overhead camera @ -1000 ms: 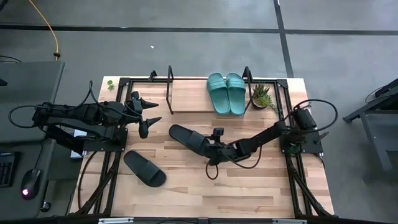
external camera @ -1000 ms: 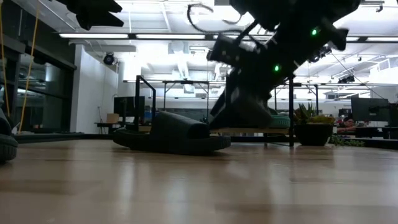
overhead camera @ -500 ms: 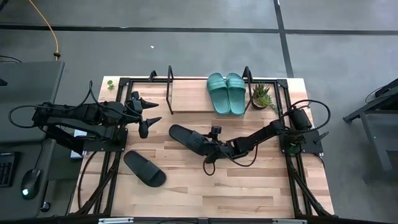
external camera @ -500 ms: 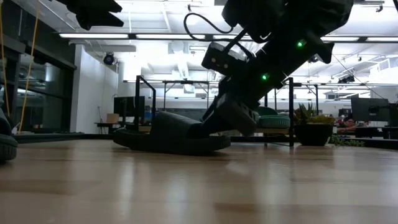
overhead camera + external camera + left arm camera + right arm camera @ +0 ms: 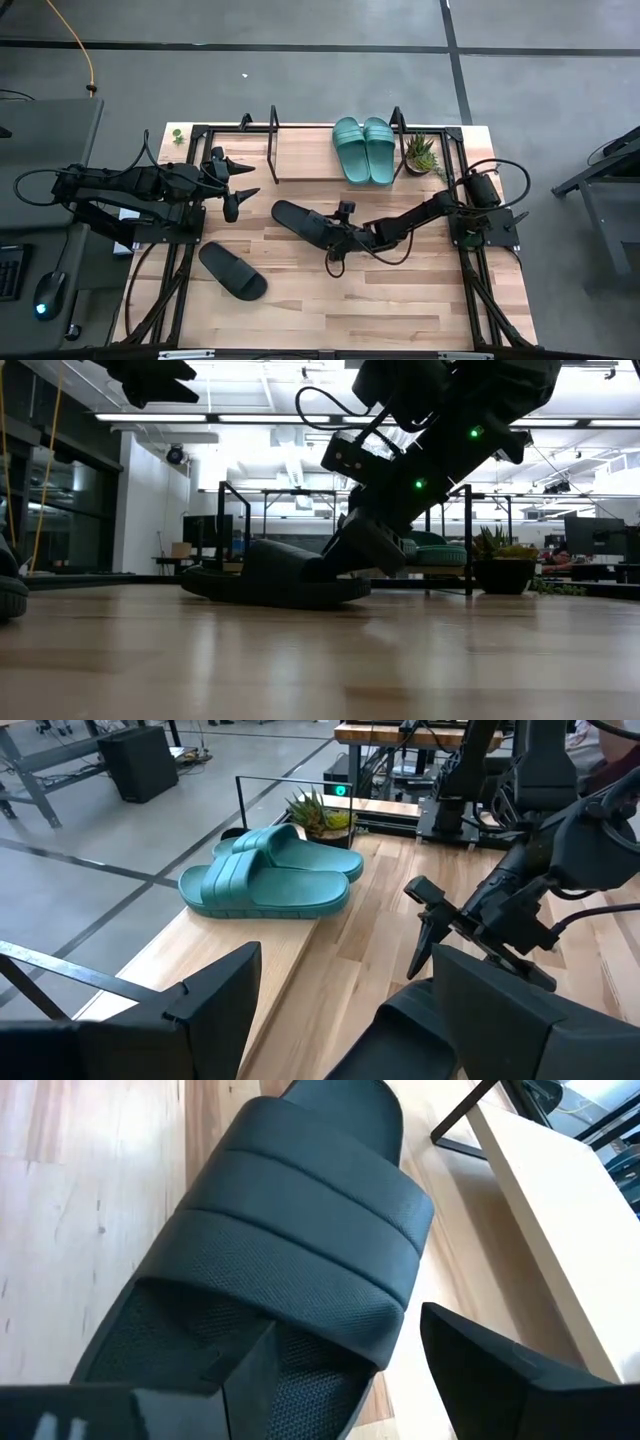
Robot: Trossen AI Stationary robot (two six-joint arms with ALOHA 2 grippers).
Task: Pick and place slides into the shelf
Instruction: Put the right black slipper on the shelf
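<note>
Tabletop of pale wood planks (image 5: 330,300), black tube framing along both sides. Low shelf (image 5: 305,155) at 12 o'clock: light wooden board, thin black metal tube ends. On shelf board toward 1 o'clock, pair of teal green wide-strap slides (image 5: 364,148) side by side, touching, soles down; same pair in left wrist view (image 5: 270,880). Small potted spiky green plant (image 5: 419,152) just beside pair, off the shelf's right end. Left arm at 9 o'clock, raised off the table, left gripper (image 5: 240,183) near shelf's left end, fingers spread wide, nothing between them. Right arm reaching in from 3 o'clock toward table centre, low over the wood. Black wide-strap slide (image 5: 305,225) at centre, lying diagonally, sole down on table, off the shelf; seen side-on in low view (image 5: 275,575). Right gripper (image 5: 338,240) at that slide's 4 o'clock end, fingers wide apart. In right wrist view, one finger (image 5: 250,1375) over the footbed just beside the strap edge, the other to the slide's outer side; pinch on the slide not seen, contact cannot be told. Second black wide-strap slide (image 5: 232,270) at 7 o'clock, diagonal, sole down, well apart from both grippers.
</note>
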